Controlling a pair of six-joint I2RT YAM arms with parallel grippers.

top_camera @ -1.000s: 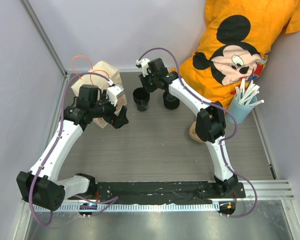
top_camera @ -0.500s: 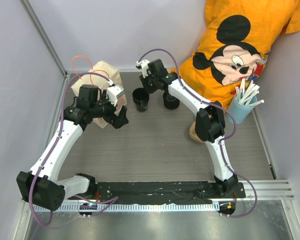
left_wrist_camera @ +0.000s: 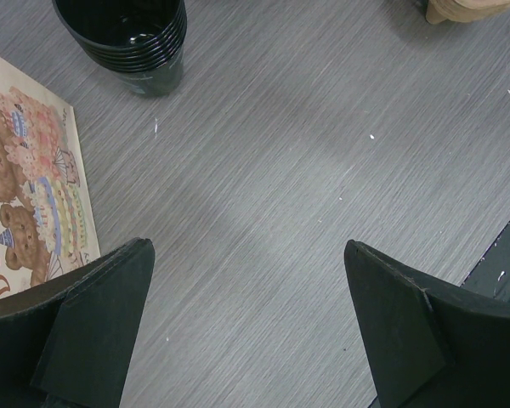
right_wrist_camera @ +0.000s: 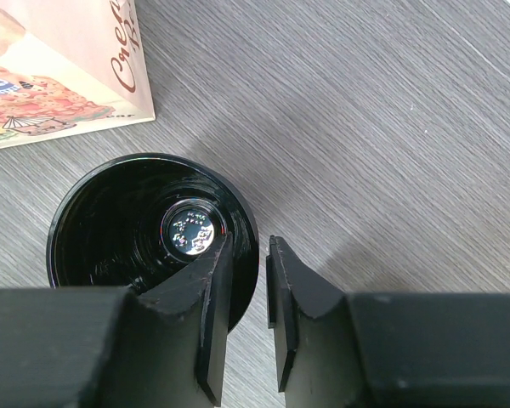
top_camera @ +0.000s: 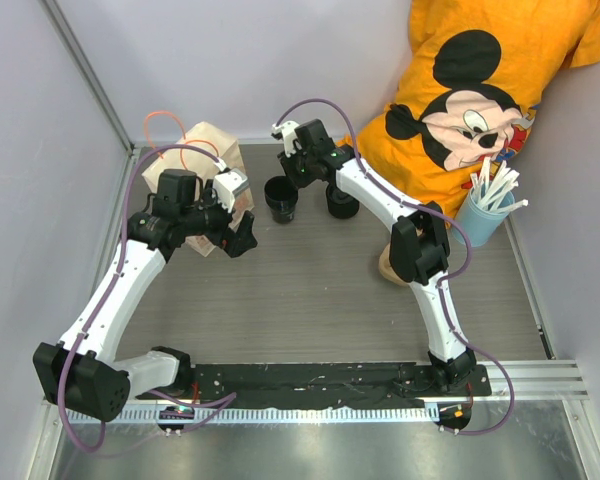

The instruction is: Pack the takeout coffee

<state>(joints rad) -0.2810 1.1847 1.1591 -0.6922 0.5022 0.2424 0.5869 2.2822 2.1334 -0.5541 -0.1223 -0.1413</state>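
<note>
Takeout coffee cup is found standing upright near the far edge of the worktop, a little left of its middle, mouth up and long axis vertical, and it is met at a slant from above by the right gripper. That gripper is set narrow, astride the rim: one finger is seen inside the dark mouth, the other outside the wall on the cup's right side, so the coming move is judged to hang on that thin wall being held between them. Whether the wall is actually pinched cannot be told. The right arm is plainly the nearer one. The left gripper is spread wide over bare worktop, nothing in it, just beside the paper bag toward the far left corner, with the cup off to its right. From the left wrist view ridged rims are made out, so several nested cups are suspected. A second black object just right of the cup is half covered by the right arm and cannot be identified.
</note>
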